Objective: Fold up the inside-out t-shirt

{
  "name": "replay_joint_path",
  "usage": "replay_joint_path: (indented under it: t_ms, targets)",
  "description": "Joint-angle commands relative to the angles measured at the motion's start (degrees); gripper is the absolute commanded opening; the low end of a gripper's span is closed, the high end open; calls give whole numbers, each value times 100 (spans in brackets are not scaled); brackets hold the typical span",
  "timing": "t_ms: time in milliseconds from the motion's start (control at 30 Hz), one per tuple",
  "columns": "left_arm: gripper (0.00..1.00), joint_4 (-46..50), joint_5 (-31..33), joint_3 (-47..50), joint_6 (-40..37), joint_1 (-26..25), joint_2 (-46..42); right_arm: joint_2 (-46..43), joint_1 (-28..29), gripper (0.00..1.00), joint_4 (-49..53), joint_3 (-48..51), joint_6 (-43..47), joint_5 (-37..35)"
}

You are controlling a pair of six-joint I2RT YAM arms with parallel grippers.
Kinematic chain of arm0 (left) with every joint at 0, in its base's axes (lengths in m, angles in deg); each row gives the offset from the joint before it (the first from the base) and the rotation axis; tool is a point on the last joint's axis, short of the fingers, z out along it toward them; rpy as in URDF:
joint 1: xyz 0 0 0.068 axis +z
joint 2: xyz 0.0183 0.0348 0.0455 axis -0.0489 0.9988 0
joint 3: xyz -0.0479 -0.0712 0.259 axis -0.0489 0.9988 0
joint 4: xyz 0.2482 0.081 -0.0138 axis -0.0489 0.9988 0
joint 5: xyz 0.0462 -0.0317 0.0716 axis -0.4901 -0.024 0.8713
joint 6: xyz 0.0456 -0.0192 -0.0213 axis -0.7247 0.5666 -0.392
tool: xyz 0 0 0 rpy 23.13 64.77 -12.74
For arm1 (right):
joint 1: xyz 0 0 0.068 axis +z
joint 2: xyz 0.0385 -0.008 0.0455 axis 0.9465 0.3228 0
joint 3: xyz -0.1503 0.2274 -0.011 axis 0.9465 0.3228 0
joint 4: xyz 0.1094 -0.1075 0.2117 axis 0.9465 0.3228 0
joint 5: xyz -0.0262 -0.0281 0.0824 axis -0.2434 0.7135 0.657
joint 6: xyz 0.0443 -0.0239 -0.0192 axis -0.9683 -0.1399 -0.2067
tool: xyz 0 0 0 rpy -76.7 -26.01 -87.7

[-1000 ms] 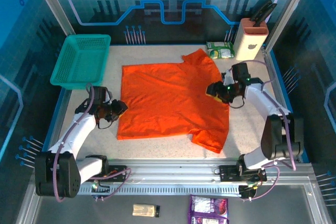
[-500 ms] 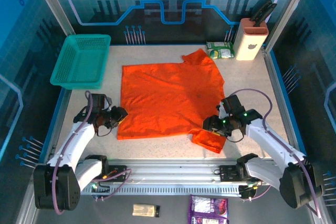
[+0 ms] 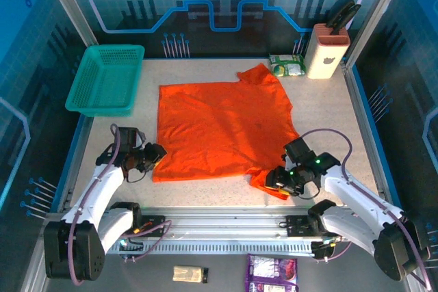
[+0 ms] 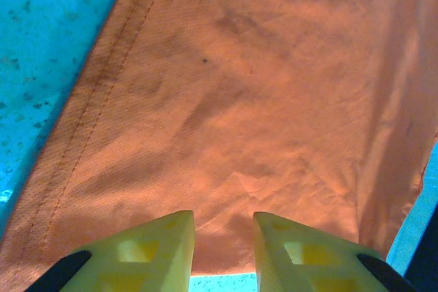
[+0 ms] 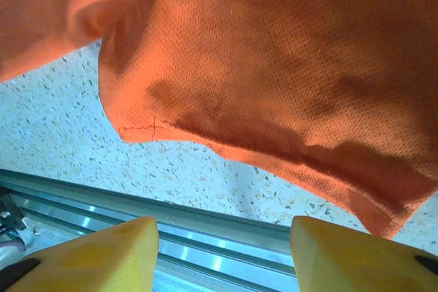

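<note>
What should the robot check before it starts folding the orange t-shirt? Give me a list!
1. T-shirt spread flat on the table: ok.
2. Left hand open at the shirt's near left corner: ok.
3. Right hand open by the near sleeve: ok.
4. Cloth pinched between the right hand's fingers: not ok, the sleeve lies ahead of them.
5. Left hand's fingers touching the cloth: cannot tell.
6. Teal basket clear of the shirt: ok.
</note>
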Motion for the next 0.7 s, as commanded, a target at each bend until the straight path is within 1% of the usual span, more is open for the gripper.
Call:
replay_joint_path:
  t_ms: [0, 167, 267, 400, 533, 667]
  targets:
    - [29, 42, -143, 65, 80, 54, -47, -20, 99, 55, 188, 203, -172, -25]
    - [29, -40, -160, 156, 140, 52, -8, 160, 99, 54, -123, 482, -372, 72]
    - [29, -62, -191, 170, 184, 50, 18, 167, 107, 55, 233, 426, -616, -354]
    - [29, 10, -148, 118, 182, 54, 28, -59, 95, 55, 720, 278, -1029, -867]
    - [29, 36, -139, 95, 186, 55, 54, -255, 98, 55, 995, 226, -1518, -1127]
    - [29, 74, -111, 104, 186, 54, 46, -248, 86, 54, 1155, 277, -1965, -1386]
